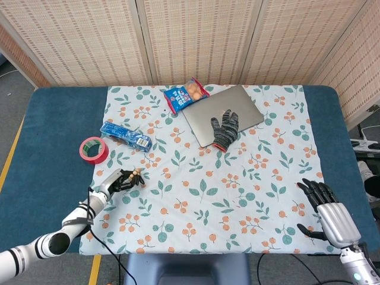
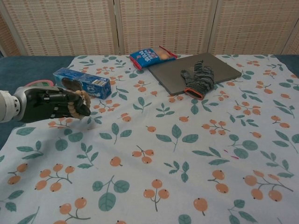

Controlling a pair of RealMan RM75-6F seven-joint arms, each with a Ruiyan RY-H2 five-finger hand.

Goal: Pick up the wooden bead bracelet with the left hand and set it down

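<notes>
The wooden bead bracelet (image 2: 79, 103) hangs above the floral cloth, gripped by my left hand (image 2: 49, 105) at the table's left side. In the head view the same beads (image 1: 136, 176) show at the fingertips of my left hand (image 1: 119, 181), just below the blue packet. The fingers curl around the string of beads, and part of it is hidden inside the hand. My right hand (image 1: 330, 208) stays at the front right corner with its fingers spread, holding nothing; the chest view does not show it.
A red tape roll (image 1: 93, 149) and a blue packet (image 1: 125, 136) lie just beyond the left hand. Further back are a snack bag (image 1: 186, 95), a grey laptop (image 1: 246, 112) and a knitted glove (image 1: 224, 128) on it. The floral tablecloth (image 1: 225, 196) covers the middle.
</notes>
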